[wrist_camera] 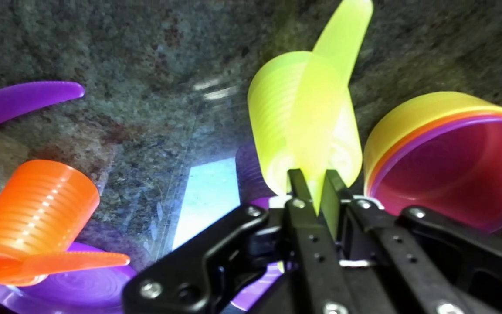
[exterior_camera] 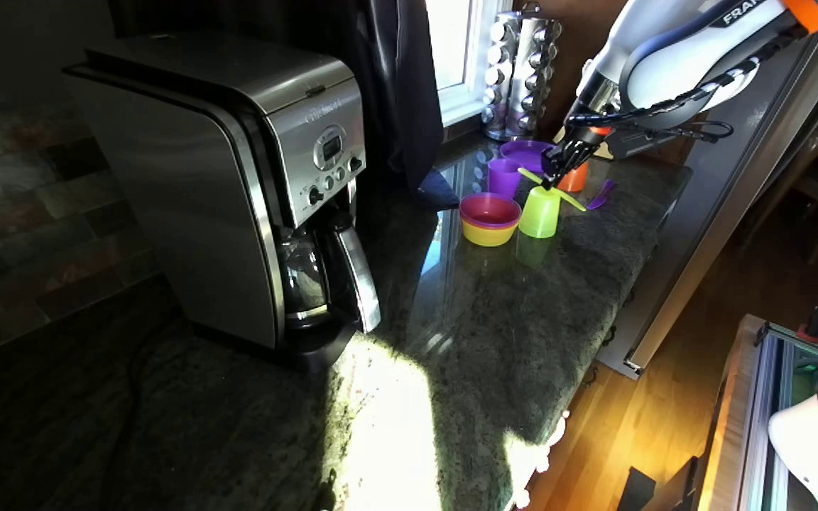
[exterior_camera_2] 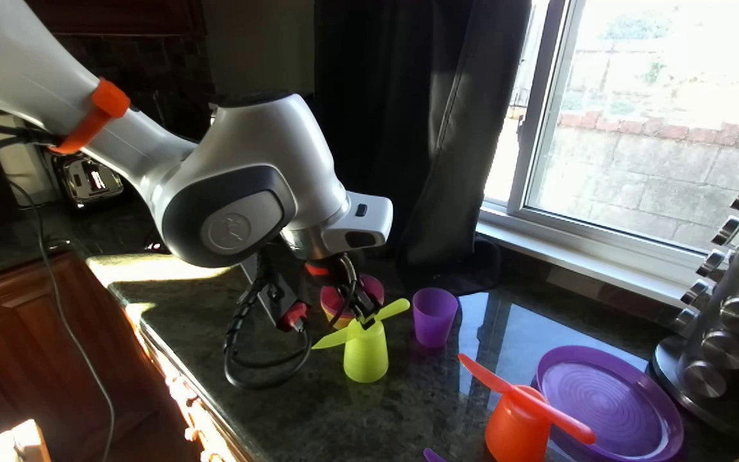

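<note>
Gripper (wrist_camera: 313, 174) pinching knife (wrist_camera: 328, 89) over upturned grn cup (wrist_camera: 270, 117); contact unclear. Prob. best: slow, level, min. downward push; mind bowls (wrist_camera: 447, 161) just beside cup.

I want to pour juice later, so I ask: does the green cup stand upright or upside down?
Upside down: in an exterior view, the green cup narrows upward, with no open rim showing on top.
</note>
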{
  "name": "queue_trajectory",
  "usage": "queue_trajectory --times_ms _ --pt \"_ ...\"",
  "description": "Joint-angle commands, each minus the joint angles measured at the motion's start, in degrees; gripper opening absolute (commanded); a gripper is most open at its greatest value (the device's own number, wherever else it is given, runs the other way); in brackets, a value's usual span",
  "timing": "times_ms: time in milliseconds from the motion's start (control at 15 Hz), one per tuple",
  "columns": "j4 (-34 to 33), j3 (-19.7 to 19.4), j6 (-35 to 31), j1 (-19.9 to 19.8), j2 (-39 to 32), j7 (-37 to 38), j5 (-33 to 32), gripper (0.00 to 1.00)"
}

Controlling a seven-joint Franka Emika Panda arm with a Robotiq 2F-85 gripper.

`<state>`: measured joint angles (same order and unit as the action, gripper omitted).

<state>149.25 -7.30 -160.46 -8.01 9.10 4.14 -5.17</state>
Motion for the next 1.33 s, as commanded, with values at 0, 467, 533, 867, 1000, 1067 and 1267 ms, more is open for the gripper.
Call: queue_trajectory --times_ms 0,467,533,867,1000,1067,1267 --pt "2.46 1.09 -0.82 -1.30 2.34 1.79 -1.67 0.04" --pt "2.19 1.31 -0.66 -1.66 2.00 1.90 -1.18 0.04" --pt "2.12 1.33 -0.69 -1.69 1.93 1.97 -1.20 0.04" --pt "1.72 1.32 -0.80 -1.67 1.40 2.01 -0.96 0.04" --pt "1.55 1.36 -0.84 -1.73 1.12 2.31 -1.04 0.04" --pt "1.49 1.35 -0.78 -1.73 1.05 2.39 -1.01 0.04" --pt "1.39 1.40 -0.84 -1.81 0.82 2.84 -1.15 0.09"
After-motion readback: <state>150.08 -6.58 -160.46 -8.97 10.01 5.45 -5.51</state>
